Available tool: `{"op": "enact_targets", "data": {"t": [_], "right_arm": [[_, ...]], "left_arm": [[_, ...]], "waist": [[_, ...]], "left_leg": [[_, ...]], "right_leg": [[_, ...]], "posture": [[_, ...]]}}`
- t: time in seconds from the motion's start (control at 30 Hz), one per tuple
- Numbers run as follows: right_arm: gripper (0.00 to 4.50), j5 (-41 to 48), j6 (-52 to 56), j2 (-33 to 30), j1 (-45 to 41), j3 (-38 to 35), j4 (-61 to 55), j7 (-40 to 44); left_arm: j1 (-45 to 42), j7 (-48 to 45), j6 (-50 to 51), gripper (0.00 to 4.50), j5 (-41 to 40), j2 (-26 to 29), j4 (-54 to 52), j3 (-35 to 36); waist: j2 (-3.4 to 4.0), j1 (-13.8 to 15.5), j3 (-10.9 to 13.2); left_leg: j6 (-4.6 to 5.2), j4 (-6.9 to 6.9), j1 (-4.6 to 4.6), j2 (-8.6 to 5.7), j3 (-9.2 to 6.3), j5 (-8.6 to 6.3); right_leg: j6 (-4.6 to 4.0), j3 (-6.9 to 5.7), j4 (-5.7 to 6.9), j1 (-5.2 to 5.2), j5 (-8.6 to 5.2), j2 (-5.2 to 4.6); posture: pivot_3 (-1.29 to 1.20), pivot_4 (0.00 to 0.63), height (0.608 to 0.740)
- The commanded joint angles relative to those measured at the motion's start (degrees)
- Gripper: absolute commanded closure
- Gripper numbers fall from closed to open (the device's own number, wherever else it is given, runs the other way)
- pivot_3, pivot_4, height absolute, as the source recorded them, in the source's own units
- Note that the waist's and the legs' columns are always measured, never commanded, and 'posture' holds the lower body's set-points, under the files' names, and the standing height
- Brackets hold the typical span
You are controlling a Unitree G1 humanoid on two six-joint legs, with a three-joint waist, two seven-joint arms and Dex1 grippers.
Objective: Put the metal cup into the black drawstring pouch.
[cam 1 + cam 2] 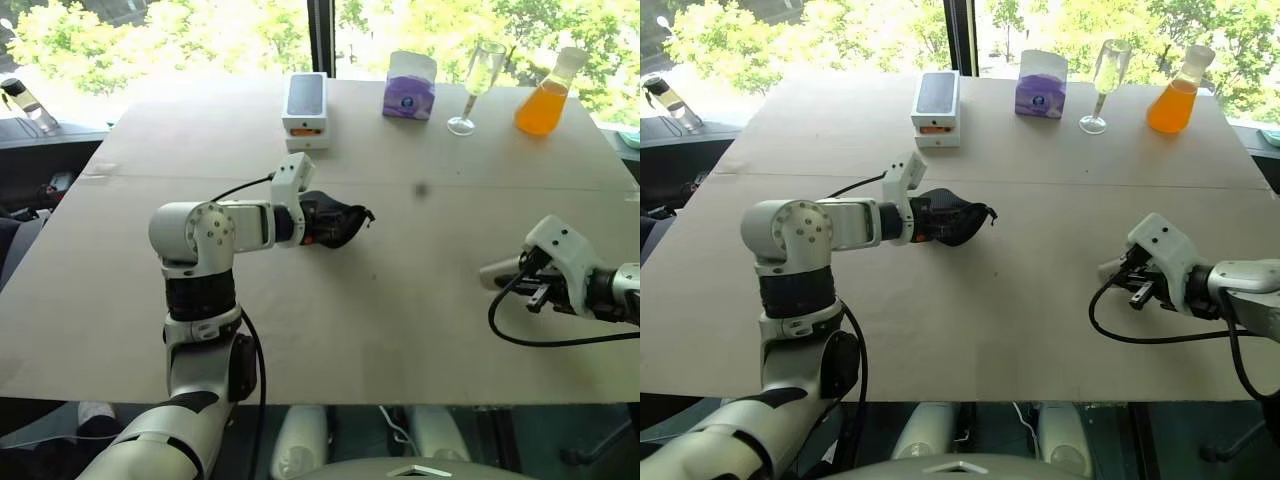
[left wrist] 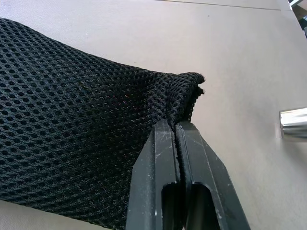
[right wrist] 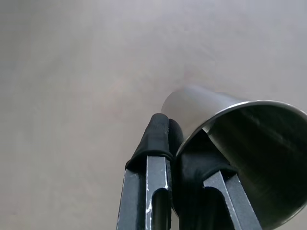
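Left eye view: the table (image 1: pixel 330 330) is a wide tan board. The left gripper (image 1: pixel 318 222) sits near the table's middle, clamped shut on the black drawstring pouch (image 1: pixel 338 222), which hangs from its fingers just above the board with its cord end poking out toward the right. Well to the right of the pouch, near the table's right edge, the right gripper (image 1: pixel 520 283) pinches the metal cup (image 1: pixel 498 271); the cup lies on its side with its closed base pointing toward the pouch. Along the table's far edge stand a white phone box (image 1: pixel 305 110), a purple tissue pack (image 1: pixel 409 86), a stemmed glass (image 1: pixel 478 86) and an orange flask (image 1: pixel 546 95).

Right eye view: same layout; the pouch (image 1: pixel 955 220) and the cup (image 1: pixel 1114 268) stay well apart, with bare table between them.

Left wrist view: the 2 black fingers (image 2: pixel 158 187) are pressed together with a fold of the pouch's mesh (image 2: pixel 72 124) caught between them, close to the gathered corner. The cup's shiny end (image 2: pixel 293 123) shows beyond the pouch, over the table.

Right wrist view: the 2 fingers are closed across the cup's rim (image 3: pixel 225 120), 1 finger (image 3: pixel 156 158) outside the wall and the other (image 3: pixel 225 191) inside the mouth. The cup's open mouth faces the camera, its base away from it.
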Motion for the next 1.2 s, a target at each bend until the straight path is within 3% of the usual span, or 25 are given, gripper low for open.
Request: {"op": "enact_targets", "data": {"t": [0.03, 0.1, 0.23, 0.43, 0.9, 1.2], "right_arm": [[4.42, 6.5, -1.5, 7.9, -3.6, -2.3, -3.8, -3.9], [4.42, 8.2, -4.3, 18.5, -6.0, 2.1, -4.0, -8.3], [4.42, 1.4, -10.1, 33.9, -9.0, 8.7, 1.6, -9.8], [4.42, -4.8, -17.6, 44.8, -12.5, 11.0, 11.5, -6.7], [4.42, -13.6, -20.1, 49.7, -12.0, 15.2, 16.9, -1.3], [4.42, -27.4, -30.7, 54.3, -15.3, 22.3, 23.0, -1.1]], "left_arm": [[-0.1, -1.7, -2.0, 4.50, -1.9, 0.2, -1.0, 1.2], [-0.8, -2.2, -1.3, 4.50, -2.4, 0.2, -0.1, 1.8], [-2.1, -2.3, 0.3, 4.50, -3.2, -0.2, 1.0, 2.2], [-2.1, -2.1, 1.8, 4.50, -6.1, -1.0, 0.2, 3.1], [-4.4, 4.4, 1.8, 4.50, -13.9, -2.9, 2.3, 9.7], [-4.2, 9.7, 1.8, 4.50, -23.9, -1.9, 4.3, 7.0]], "waist": [[0.01, 0.0, 0.0], [-0.20, -0.3, -0.1], [-0.10, -0.1, 0.0], [-0.11, 0.0, 0.0], [-0.08, -0.1, 0.0], [-0.07, -0.7, 0.0]], "left_leg": [[0.00, -0.02, 0.03, 0.00, 0.01, 0.00], [-0.01, 0.00, 0.03, 0.07, -0.01, 0.01], [-0.03, -0.02, 0.02, 0.07, 0.01, 0.02], [0.06, 0.07, -0.05, -0.08, 0.09, -0.03], [0.03, -0.04, 0.01, -0.03, 0.07, -0.02], [0.02, -0.03, 0.04, -0.04, 0.08, -0.01]], "right_leg": [[0.00, -0.01, 0.03, 0.00, 0.00, -0.01], [-0.01, -0.05, 0.02, 0.01, 0.00, 0.07], [-0.02, -0.01, 0.13, -0.09, 0.00, 0.11], [0.03, 0.01, 0.09, -0.08, 0.04, -0.07], [0.00, -0.01, 0.17, -0.12, 0.04, -0.03], [0.00, 0.02, 0.25, -0.12, 0.04, -0.04]], "posture": [[0.00, 0.150, 0.737], [0.00, 0.150, 0.737], [0.00, 0.150, 0.737], [0.00, 0.150, 0.737], [0.00, 0.150, 0.737], [0.00, 0.150, 0.737]]}}
